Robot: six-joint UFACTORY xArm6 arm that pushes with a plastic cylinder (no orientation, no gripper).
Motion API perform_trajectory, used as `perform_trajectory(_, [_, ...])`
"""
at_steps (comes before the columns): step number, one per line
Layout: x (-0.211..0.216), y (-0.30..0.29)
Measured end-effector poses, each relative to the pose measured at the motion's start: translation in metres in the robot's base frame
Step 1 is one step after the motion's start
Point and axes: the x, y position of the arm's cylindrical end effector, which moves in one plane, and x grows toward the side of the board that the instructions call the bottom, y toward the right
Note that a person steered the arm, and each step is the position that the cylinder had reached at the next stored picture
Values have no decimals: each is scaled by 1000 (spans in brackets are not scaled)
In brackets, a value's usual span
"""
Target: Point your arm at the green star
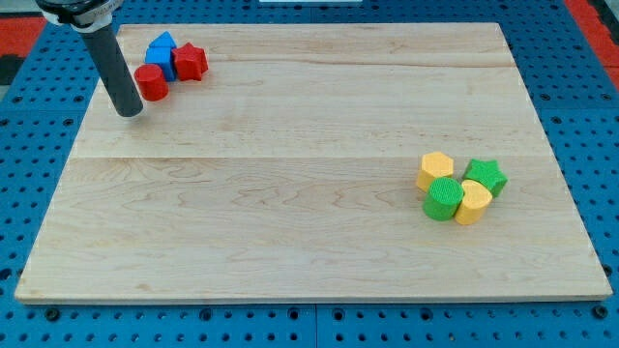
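Observation:
The green star (pixel 486 175) lies at the view's right, in a tight cluster with a yellow hexagon (pixel 435 169), a green cylinder (pixel 443 198) and a yellow heart (pixel 473 202). My tip (pixel 131 113) is at the view's upper left, far from the green star. It stands just left of and below a red cylinder (pixel 151 82), close to touching it.
A blue block (pixel 161 53) and a red star (pixel 191 62) sit next to the red cylinder at the upper left. The wooden board (pixel 290 193) lies on a blue perforated table (pixel 580 97).

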Motion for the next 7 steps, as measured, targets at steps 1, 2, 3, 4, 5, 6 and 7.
perform_trajectory(1, [25, 0])
perform_trajectory(2, [31, 0])
perform_trajectory(3, [40, 14])
perform_trajectory(4, [82, 27])
perform_trajectory(5, [121, 123])
perform_trajectory(6, [129, 140])
perform_trajectory(7, [129, 140])
